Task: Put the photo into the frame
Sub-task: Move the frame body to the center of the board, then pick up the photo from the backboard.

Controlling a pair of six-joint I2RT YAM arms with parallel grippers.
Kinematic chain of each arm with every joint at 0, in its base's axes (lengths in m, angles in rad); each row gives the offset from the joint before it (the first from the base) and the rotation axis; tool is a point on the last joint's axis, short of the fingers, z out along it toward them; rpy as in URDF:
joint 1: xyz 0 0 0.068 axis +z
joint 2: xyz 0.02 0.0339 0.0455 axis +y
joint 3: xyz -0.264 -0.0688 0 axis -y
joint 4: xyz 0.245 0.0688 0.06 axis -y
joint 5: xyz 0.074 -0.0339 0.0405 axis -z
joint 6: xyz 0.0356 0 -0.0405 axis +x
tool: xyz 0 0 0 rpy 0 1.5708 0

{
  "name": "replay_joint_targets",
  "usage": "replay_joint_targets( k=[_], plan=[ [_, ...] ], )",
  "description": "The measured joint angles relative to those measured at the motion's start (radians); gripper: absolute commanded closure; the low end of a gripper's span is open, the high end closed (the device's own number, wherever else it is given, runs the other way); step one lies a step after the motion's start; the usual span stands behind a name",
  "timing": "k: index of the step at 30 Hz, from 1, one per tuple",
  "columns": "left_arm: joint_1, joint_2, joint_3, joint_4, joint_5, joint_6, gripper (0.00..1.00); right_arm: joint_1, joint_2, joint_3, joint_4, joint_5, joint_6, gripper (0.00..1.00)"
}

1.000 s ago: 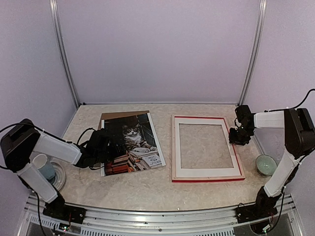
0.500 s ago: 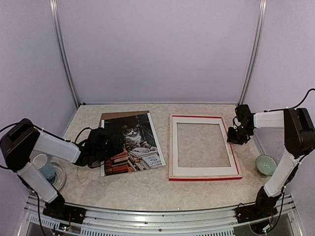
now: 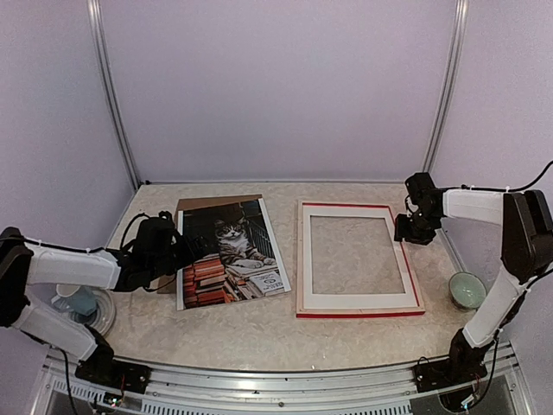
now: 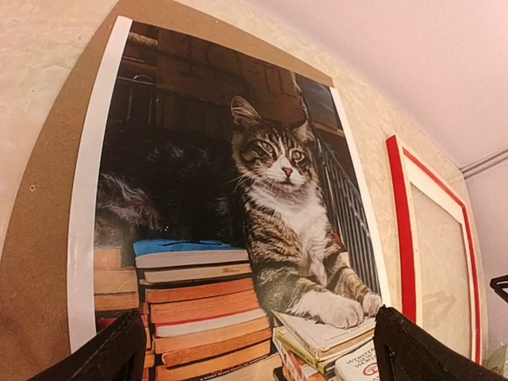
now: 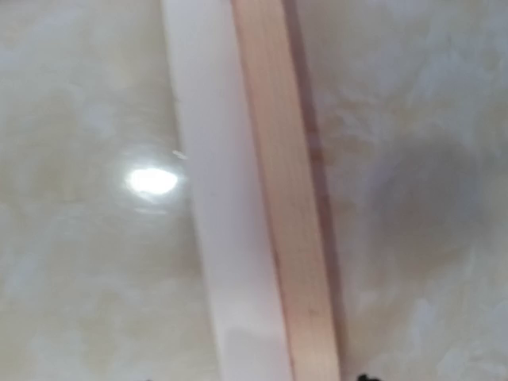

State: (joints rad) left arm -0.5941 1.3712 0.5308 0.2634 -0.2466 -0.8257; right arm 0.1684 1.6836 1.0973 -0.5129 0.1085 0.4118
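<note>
Photo (image 3: 229, 251) beside frame (image 3: 354, 314), apart

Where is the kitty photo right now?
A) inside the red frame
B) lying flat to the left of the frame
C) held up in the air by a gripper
B: the photo lies flat on the brown board, left of the frame and apart from it.

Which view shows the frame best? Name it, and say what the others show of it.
Top external: the whole frame lies flat in view, all four bars visible. The left wrist view catches only part of it, cropped at the picture's right edge. The right wrist view shows just a blurred strip of one pale wood bar.
</note>
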Motion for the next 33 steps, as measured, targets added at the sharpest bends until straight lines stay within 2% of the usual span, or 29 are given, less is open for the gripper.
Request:
replay_joint_targets(
  k=[8,19,33],
  plan=[
    [-0.014,-0.145,-0.077,-0.062,-0.004,-0.019,0.01,0.071,-0.056,0.053,-0.045,0.01,0.001,0.29],
    [-0.027,-0.319,-0.225,-0.138,0.088,-0.131,0.01,0.209,-0.065,0.129,-0.082,0.017,0.003,0.27],
    [-0.076,-0.348,-0.246,-0.256,0.089,-0.245,0.01,0.31,-0.064,0.142,-0.089,0.043,0.036,0.16]
  ],
)
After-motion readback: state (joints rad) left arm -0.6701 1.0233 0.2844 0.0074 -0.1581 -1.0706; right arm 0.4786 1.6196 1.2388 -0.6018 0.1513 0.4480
